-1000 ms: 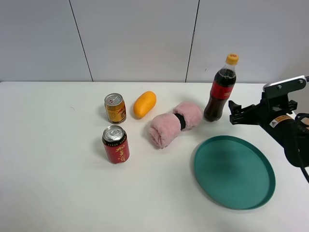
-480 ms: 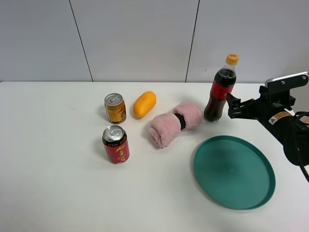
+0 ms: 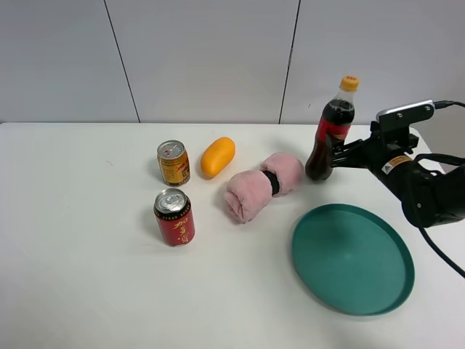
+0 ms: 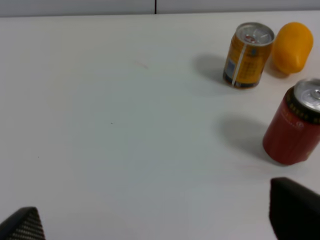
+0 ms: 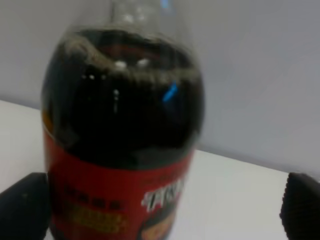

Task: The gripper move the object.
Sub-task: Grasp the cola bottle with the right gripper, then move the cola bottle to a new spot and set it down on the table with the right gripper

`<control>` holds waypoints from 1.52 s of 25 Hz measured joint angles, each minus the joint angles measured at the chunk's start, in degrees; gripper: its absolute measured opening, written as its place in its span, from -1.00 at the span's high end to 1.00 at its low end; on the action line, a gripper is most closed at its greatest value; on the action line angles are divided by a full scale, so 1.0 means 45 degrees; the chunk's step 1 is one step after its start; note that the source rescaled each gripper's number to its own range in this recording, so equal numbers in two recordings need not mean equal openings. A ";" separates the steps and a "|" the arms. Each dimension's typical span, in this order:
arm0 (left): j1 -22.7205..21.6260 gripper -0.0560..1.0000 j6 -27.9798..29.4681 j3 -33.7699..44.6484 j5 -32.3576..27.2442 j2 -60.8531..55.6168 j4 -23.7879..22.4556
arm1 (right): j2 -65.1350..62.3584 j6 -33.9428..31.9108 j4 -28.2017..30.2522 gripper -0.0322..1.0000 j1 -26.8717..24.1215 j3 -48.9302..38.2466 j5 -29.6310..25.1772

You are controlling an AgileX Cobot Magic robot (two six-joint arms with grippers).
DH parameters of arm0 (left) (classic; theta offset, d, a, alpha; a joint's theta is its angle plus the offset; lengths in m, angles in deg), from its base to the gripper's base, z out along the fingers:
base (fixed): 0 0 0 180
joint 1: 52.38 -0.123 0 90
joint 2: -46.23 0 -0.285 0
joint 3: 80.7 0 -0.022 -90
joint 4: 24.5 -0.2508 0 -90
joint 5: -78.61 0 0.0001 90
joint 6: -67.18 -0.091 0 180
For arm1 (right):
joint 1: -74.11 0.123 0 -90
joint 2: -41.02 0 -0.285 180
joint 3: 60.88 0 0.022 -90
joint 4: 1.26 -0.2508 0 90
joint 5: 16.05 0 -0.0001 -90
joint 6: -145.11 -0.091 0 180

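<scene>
White worktop (image 3: 87,276) under grey wall panels (image 3: 203,58). Out of the high view, the left gripper (image 4: 157,220) hangs with jaws wide apart, only their tips showing. Right of centre, toward the top, the cola bottle (image 3: 330,131) leans slightly inside the right gripper (image 3: 338,155), jaws spread and not yet clamped, probably lining up a grasp. The wrist view crops cap and base.

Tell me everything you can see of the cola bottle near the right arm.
The cola bottle is the tallest item: clear plastic, dark cola nearly up to the neck, a red label, and a yellow-orange cap. It stands on the white table at the back right, beside the pink towel roll and behind the green tray. The right tool has open fingers either side of its lower body; contact is unclear.
</scene>
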 joint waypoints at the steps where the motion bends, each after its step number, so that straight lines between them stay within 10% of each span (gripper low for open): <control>1: 0.0000 -1.00 0.0000 0.0000 0.0000 0.0000 0.0000 | 0.0171 -0.0080 -0.0002 -1.00 0.0079 0.0135 0.0000; 15: 0.0000 -1.00 0.0000 0.0000 0.0000 0.0000 0.0013 | 0.1670 -0.0496 0.0312 -0.93 0.0477 0.2095 -0.0019; 18: 0.0000 -1.00 0.0000 0.0000 0.0000 0.0000 0.0013 | 0.1796 -0.0756 0.0794 -0.41 0.0491 0.2421 -0.0139; 21: 0.0000 -1.00 0.0000 0.0000 0.0000 0.0000 0.0013 | 0.1887 -0.1319 0.1146 0.94 0.0505 0.2515 -0.0388; 38: 0.0000 -1.00 0.0000 0.0000 0.0000 0.0000 0.0013 | -0.4165 -0.1735 0.0880 0.89 0.2701 0.3106 -0.5905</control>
